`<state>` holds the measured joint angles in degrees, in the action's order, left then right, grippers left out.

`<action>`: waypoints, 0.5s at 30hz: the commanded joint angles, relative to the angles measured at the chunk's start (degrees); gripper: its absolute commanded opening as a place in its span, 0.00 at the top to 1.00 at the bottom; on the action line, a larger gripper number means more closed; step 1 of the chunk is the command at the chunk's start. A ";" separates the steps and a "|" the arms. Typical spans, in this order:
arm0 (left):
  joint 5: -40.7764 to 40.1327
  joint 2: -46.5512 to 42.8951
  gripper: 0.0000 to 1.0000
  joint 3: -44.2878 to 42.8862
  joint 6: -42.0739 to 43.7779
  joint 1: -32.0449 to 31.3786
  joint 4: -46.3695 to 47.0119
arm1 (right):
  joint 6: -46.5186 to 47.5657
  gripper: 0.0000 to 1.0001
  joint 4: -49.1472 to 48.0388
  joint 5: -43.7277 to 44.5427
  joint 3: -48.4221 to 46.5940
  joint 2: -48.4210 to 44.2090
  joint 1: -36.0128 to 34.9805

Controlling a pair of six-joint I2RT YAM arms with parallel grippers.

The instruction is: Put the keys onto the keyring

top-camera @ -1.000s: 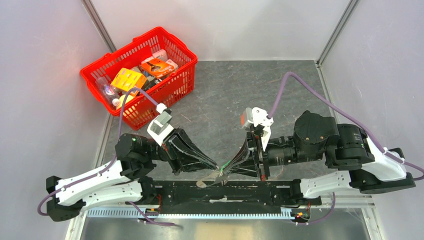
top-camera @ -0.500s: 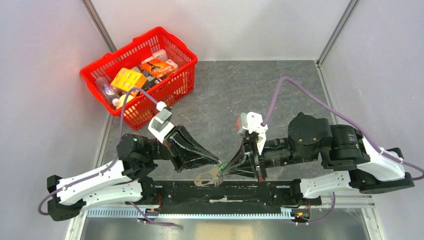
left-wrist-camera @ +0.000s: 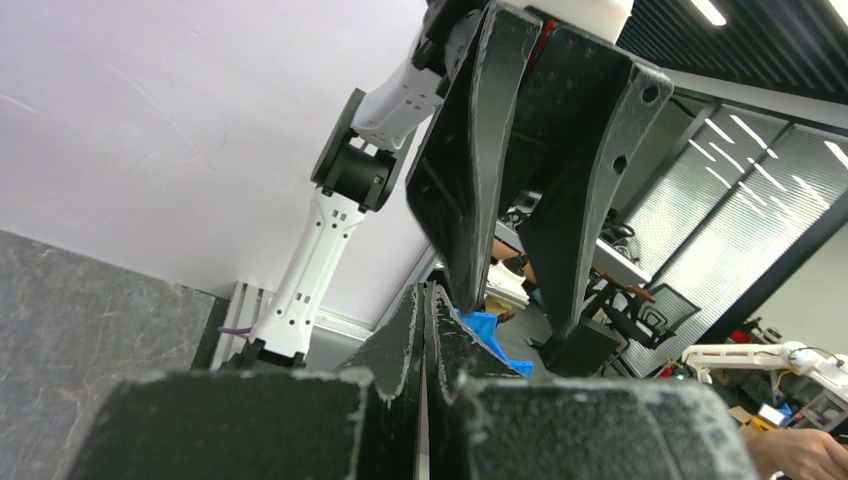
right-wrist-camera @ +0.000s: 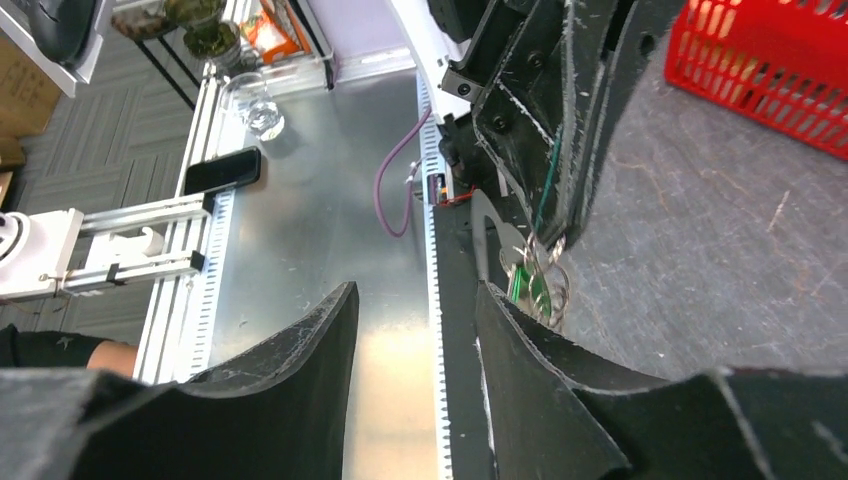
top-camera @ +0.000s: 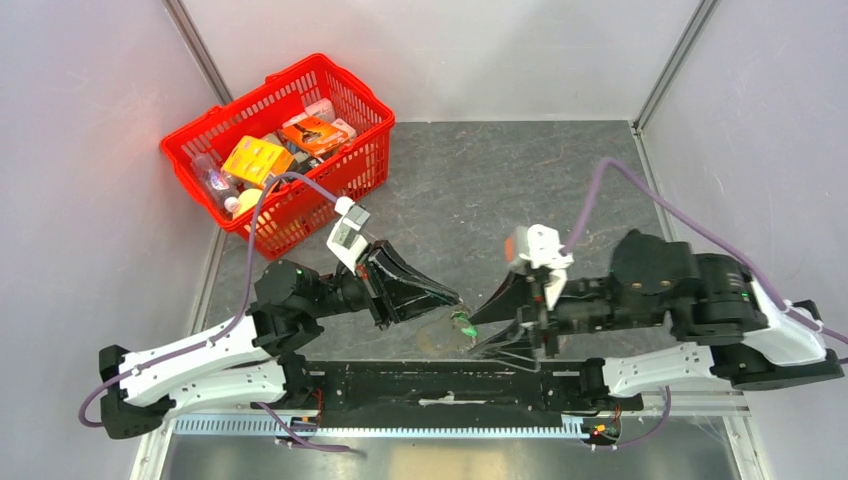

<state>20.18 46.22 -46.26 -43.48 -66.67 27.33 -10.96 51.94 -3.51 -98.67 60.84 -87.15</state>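
Note:
My left gripper (top-camera: pixel 456 299) (left-wrist-camera: pixel 428 288) is shut, its tips pressed together on the top of the keyring (top-camera: pixel 440 337) (right-wrist-camera: pixel 553 285), a wire loop that hangs from them high above the mat. The keys show as one small green-headed piece (top-camera: pixel 463 323) (right-wrist-camera: pixel 522 285) dangling at the ring, right below the left fingers (right-wrist-camera: pixel 560 130). My right gripper (top-camera: pixel 472 335) (right-wrist-camera: pixel 415 290) faces it from the right, open, with nothing between its fingers. Its tips sit a short way from the key. In the left wrist view the right fingers (left-wrist-camera: pixel 470 150) loom just ahead, spread apart.
A red basket (top-camera: pixel 270 75) full of packets stands at the back left. The black rail (top-camera: pixel 440 385) and metal strip run along the near edge under both arms. Grey walls close in both sides.
The right gripper has opened and let go of the green key, and has drawn back to the right. The left gripper has moved right and farther in with the keyring.

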 commanded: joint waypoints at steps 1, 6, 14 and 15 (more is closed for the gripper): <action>-3.25 0.43 0.98 -3.44 2.76 -0.01 -0.27 | -1.14 0.45 -2.74 3.77 1.72 -5.33 -0.08; -6.48 1.34 0.98 -3.91 3.65 0.04 -2.35 | -2.46 0.42 -3.09 8.15 4.55 -9.71 -0.13; -16.06 4.38 0.98 -6.78 5.09 0.00 -9.35 | -7.12 0.38 -6.50 14.88 12.97 -17.78 -0.12; -17.36 5.18 0.98 -7.81 5.69 0.05 -10.80 | -7.80 0.38 -6.44 15.95 13.90 -18.27 -0.16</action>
<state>9.78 49.47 -49.08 -41.45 -66.67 20.14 -15.57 48.82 6.87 -87.53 44.49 -87.15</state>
